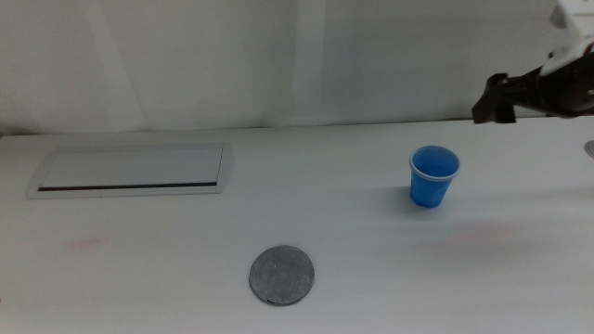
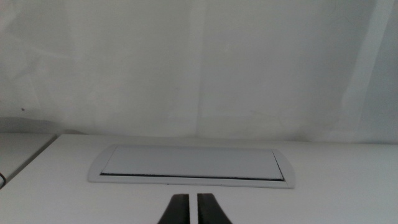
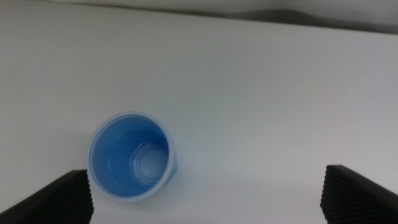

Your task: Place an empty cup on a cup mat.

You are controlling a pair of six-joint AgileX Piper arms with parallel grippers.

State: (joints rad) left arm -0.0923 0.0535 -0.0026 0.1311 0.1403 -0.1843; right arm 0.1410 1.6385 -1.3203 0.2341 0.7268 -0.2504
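Observation:
The blue cup (image 1: 433,176) stands upright and empty on the white table, right of centre. The round speckled grey cup mat (image 1: 281,276) lies flat near the front, to the cup's left and nearer the camera. My right gripper (image 1: 492,100) comes in from the right, raised above the table and beyond the cup to its right. In the right wrist view its jaws stand wide open (image 3: 205,193), with the cup (image 3: 130,158) below, close to one jaw and touching neither. My left gripper (image 2: 193,210) is out of the middle view; its jaws stand nearly together with nothing between them.
A long white rectangular panel (image 1: 130,171) with a dark slot lies flush in the table at the back left; it also shows in the left wrist view (image 2: 191,165). A white curtain wall runs behind the table.

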